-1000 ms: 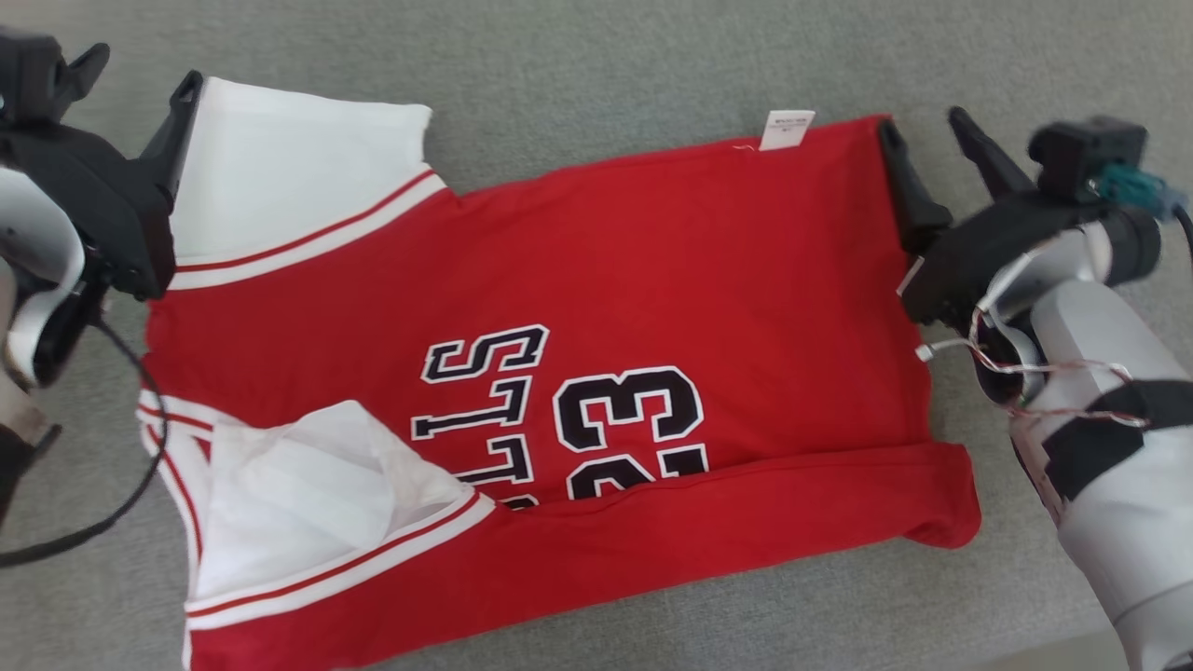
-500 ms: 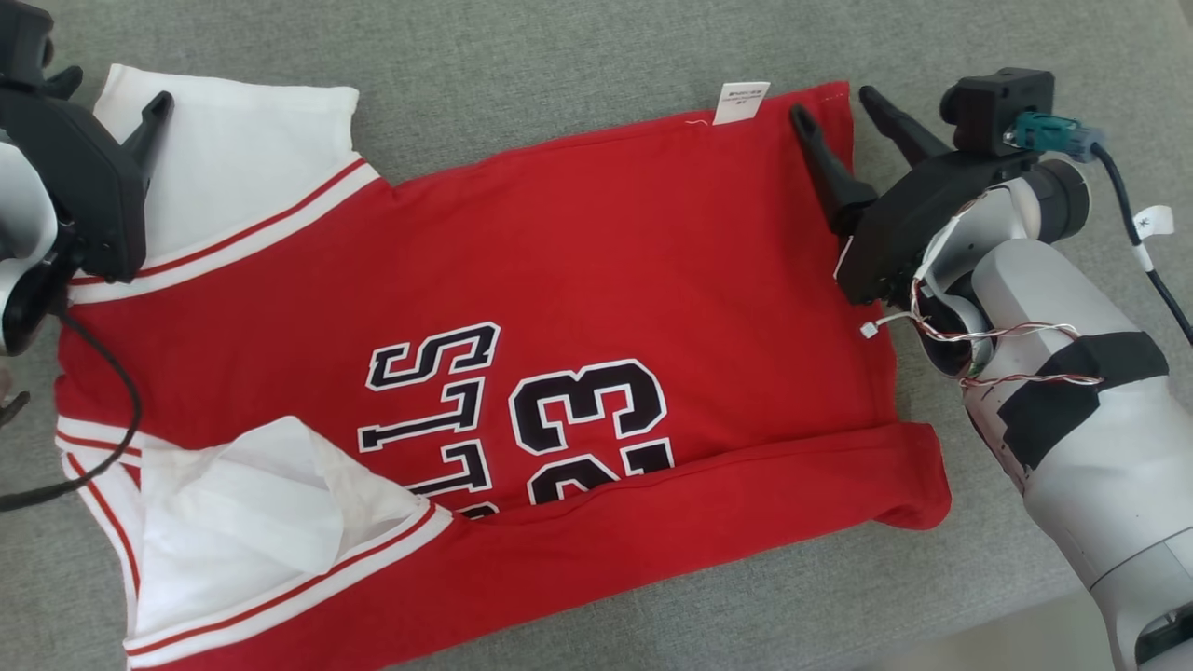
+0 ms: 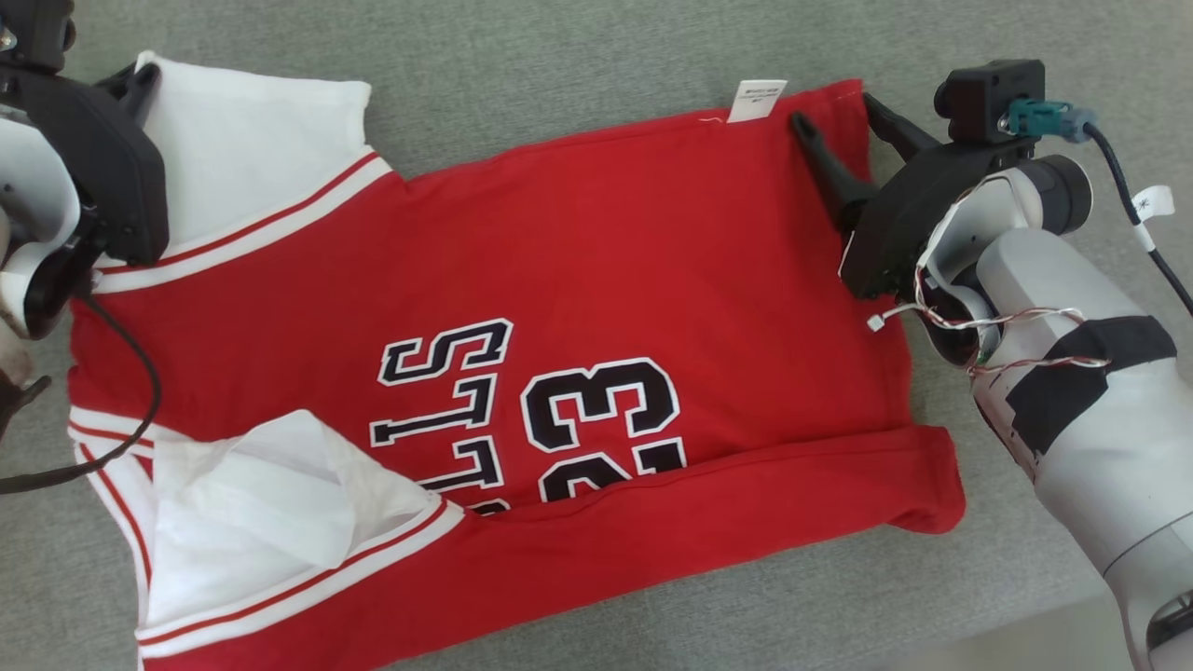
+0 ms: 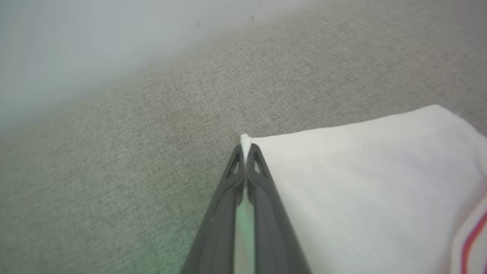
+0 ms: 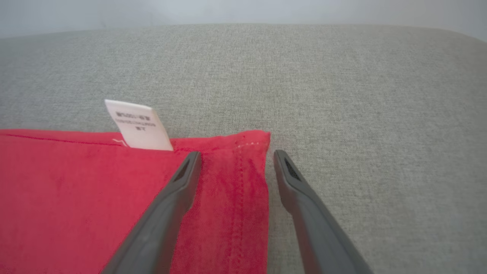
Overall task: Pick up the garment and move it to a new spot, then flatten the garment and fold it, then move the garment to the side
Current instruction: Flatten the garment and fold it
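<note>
Jersey (image 3: 606, 270) lies spread on grey cloth surface (image 3: 578, 56), red w/ white, near edge folded up over part of the print. Left end effector (image 4: 245, 151) is pressed together, pinching far corner of sleeve (image 4: 361, 182). Right end effector (image 5: 236, 158) is spread, straddling red hem corner beside label (image 5: 139, 125): one finger over cloth, other over bare surface, gripping nothing.
</note>
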Tool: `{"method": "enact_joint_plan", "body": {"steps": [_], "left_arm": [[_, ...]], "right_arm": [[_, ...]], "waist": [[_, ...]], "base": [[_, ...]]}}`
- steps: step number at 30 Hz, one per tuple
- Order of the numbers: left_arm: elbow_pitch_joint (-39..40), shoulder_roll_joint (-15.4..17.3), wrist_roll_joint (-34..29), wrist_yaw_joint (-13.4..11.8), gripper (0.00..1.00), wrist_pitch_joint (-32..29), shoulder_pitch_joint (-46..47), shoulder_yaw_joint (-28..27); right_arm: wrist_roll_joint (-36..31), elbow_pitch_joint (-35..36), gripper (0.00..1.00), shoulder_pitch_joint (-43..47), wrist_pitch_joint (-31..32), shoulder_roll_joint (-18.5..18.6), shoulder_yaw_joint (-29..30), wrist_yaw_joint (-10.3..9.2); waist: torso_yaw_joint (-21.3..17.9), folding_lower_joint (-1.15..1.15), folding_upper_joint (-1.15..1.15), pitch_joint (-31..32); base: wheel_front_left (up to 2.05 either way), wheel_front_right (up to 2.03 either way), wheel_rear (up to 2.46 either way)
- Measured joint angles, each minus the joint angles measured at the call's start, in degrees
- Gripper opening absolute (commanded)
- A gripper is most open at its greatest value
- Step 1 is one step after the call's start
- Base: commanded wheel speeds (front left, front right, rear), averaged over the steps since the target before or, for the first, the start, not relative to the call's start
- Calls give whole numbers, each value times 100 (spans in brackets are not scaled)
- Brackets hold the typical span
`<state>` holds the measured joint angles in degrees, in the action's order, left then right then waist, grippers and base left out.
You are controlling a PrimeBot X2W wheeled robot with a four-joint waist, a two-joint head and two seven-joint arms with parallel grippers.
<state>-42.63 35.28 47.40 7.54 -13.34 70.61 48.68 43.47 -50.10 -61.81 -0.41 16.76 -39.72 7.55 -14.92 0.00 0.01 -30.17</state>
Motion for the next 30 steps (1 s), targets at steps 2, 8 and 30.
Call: {"method": "enact_joint_plan", "body": {"steps": [2,8,30], "left_arm": [[56,-15,86,0,0,122,32,54],[180,-71,288,0,0,598,30,131],[2525,58,500,-969,0,2816,-2710,-310]], "right_arm": [[49,-46,0,-61,-73,-2,-5,0],[49,-328,0,-181,-338,-31,-75,0],[22,1078,0,2028,-1458,849,746,0]], "waist": [[50,0,0,-17],[209,1,0,9],[860,-1,-2,1188]], "base": [[0,0,0],[0,0,0],[0,0,0]]}}
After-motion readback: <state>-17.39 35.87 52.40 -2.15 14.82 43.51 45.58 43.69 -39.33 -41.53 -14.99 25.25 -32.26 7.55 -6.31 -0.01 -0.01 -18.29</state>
